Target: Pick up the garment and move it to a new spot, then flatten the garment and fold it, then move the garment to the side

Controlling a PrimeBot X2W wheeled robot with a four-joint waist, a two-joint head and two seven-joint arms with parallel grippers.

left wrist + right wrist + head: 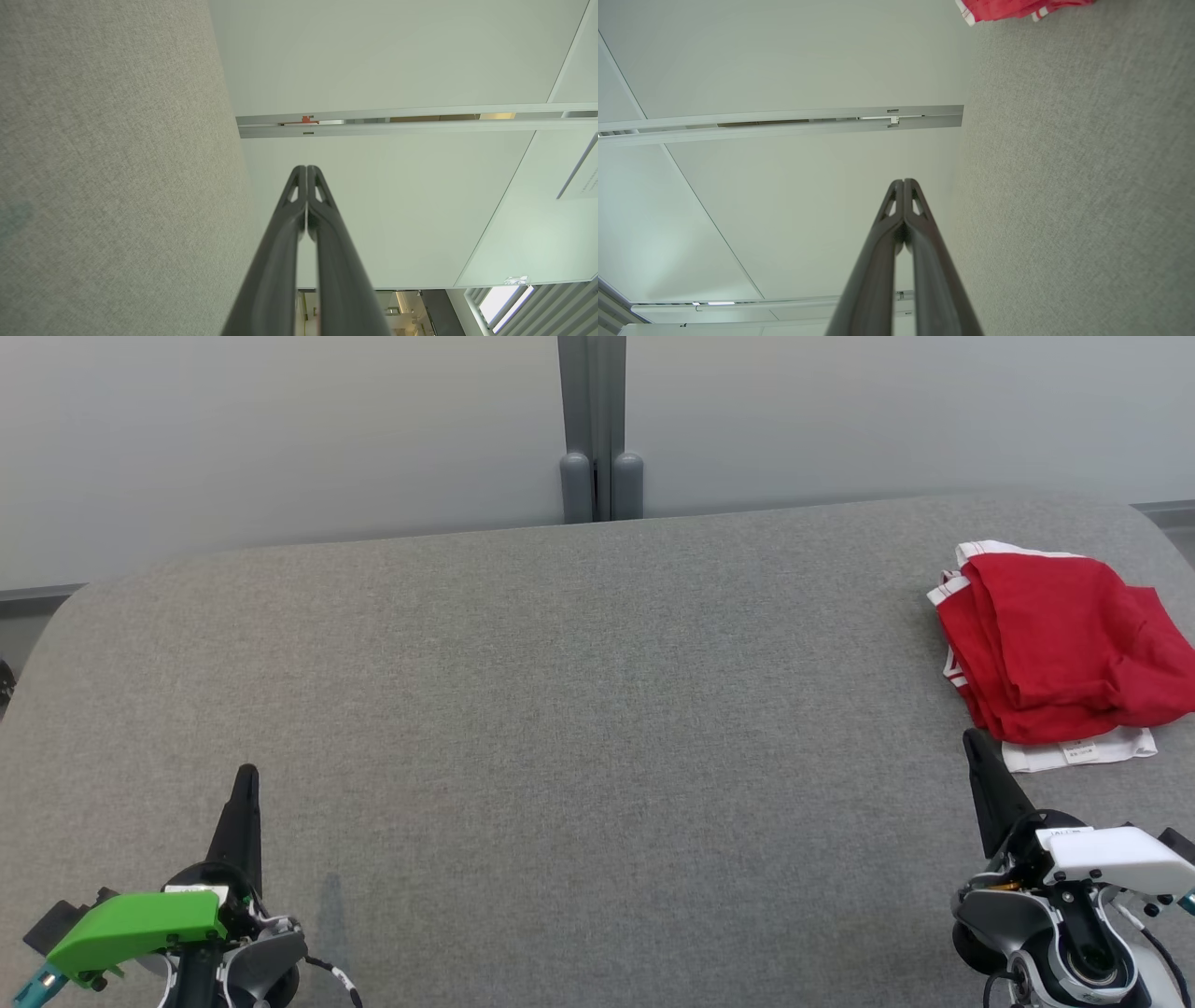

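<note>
The garment point(1060, 649) is red with white trim, folded into a loose pile at the far right of the grey fabric table point(579, 709). A strip of the garment point(1017, 9) shows at the top edge of the right wrist view. My right gripper point(974, 737) is shut and empty, its tip just short of the garment's white hem. At the lower left my left gripper point(247, 773) is shut too, with nothing in it, far from the garment. In the wrist views the left gripper point(306, 168) and right gripper point(904, 181) have their fingers pressed together.
A pale wall with a grey vertical post point(597, 429) stands behind the table's far edge. The table's corners are rounded, and the garment lies close to the right edge.
</note>
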